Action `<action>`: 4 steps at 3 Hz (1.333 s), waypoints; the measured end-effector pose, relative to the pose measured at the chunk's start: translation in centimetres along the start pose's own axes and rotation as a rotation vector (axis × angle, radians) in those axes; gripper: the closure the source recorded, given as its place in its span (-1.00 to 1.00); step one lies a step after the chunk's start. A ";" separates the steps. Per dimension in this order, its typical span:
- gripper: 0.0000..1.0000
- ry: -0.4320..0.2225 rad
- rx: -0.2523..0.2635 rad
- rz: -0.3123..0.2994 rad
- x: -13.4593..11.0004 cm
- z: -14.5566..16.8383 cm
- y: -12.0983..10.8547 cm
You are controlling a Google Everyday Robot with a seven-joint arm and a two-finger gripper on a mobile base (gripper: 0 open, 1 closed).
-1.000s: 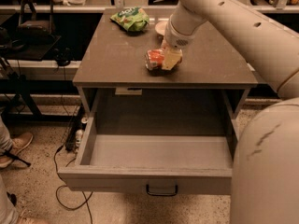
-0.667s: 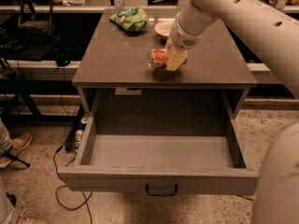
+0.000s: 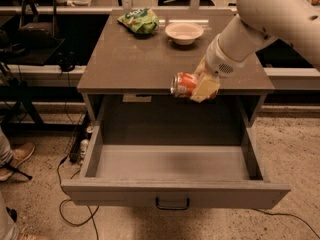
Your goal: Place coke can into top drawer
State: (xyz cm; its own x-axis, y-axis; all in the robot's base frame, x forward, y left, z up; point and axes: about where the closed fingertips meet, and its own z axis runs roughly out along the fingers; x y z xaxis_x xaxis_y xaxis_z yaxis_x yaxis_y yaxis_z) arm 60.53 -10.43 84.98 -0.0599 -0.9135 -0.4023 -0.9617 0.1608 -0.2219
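Gripper (image 3: 199, 87) holds sideways coke can (image 3: 183, 83) above open top drawer (image 3: 120, 194).

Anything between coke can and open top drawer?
Nothing: camera view shows bare space between coke can, in gripper at tabletop's front edge, and top drawer.

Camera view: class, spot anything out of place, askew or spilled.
Nothing is spilled or damaged. One oddity: the coke can lies sideways in the tool, held at the front edge of the table, above the open top drawer.
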 end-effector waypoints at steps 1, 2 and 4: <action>1.00 -0.036 -0.117 0.191 2.8 2.4 6.7; 1.00 -0.081 -0.197 0.269 3.4 6.3 9.6; 0.63 -0.162 -0.161 0.300 1.6 14.8 6.1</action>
State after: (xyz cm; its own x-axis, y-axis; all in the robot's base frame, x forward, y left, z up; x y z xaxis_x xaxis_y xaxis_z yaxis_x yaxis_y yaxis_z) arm 58.53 -5.37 69.87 -0.3148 -0.7617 -0.5663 -0.9382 0.3400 0.0642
